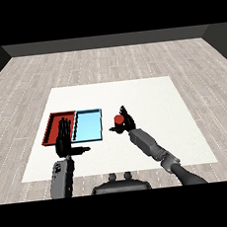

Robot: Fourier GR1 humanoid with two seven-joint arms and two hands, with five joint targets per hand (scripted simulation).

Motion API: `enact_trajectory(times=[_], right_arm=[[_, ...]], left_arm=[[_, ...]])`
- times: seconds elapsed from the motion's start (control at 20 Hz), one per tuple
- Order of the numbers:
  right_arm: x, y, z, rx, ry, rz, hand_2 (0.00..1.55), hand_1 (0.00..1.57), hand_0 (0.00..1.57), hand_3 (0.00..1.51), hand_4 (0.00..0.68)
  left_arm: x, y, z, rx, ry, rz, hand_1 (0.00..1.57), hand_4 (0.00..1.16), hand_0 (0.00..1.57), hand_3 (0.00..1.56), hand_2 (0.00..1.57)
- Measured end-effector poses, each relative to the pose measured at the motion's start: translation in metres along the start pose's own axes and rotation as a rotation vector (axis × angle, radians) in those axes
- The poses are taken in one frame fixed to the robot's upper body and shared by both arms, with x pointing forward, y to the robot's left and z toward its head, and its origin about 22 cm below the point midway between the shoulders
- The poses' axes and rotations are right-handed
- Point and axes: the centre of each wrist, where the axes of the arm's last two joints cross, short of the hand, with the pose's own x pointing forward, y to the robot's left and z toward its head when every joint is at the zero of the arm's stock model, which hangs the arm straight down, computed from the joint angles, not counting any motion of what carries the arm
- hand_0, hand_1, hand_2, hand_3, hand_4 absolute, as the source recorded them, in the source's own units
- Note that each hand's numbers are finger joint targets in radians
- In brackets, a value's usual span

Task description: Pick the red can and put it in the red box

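The right hand point(126, 122) is open beside the red can point(118, 120) right of the light blue tray point(87, 125), while the left hand point(64, 138) holds straight fingers over the red tray point(53, 123) on the desk point(149, 102).

Left hand point(64, 138) sits in front of the red tray point(51, 126), hiding its right part at center-left of the frame. Red can point(119, 120) partly covered by the thumb of the open right hand point(125, 122) (the top and part of the side show); can't tell if it touches the table point(149, 102). Both forearms cut off at the lower edge.
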Motion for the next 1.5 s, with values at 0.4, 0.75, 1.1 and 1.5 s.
enact_trajectory(times=[0.4, 0.75, 1.1, 1.5], right_arm=[[-0.001, 0.004, -0.002, -0.08, 0.019, 0.136, 1.47, 1.54, 1.54, 1.42, 0.575], [0.005, 0.014, -0.007, -0.086, 0.057, 0.217, 1.47, 1.53, 1.53, 1.41, 0.546], [0.002, 0.018, -0.002, -0.095, 0.051, 0.245, 1.47, 1.53, 1.53, 1.4, 0.578], [0.022, 0.029, -0.014, -0.102, -0.069, 0.238, 1.46, 1.54, 1.54, 1.38, 0.582]], left_arm=[[0.002, 0.008, 0.005, 0.005, 0.002, -0.013, 0.0, 0.0, 0.0, 0.0, 0.0], [0.0, 0.011, 0.006, 0.013, -0.002, -0.007, 0.0, 0.0, 0.0, 0.0, 0.0], [0.002, 0.004, 0.005, 0.011, 0.004, -0.004, 0.0, 0.0, 0.0, 0.0, 0.0], [0.004, 0.006, 0.002, 0.003, 0.013, 0.001, 0.0, 0.0, 0.0, 0.0, 0.0]])
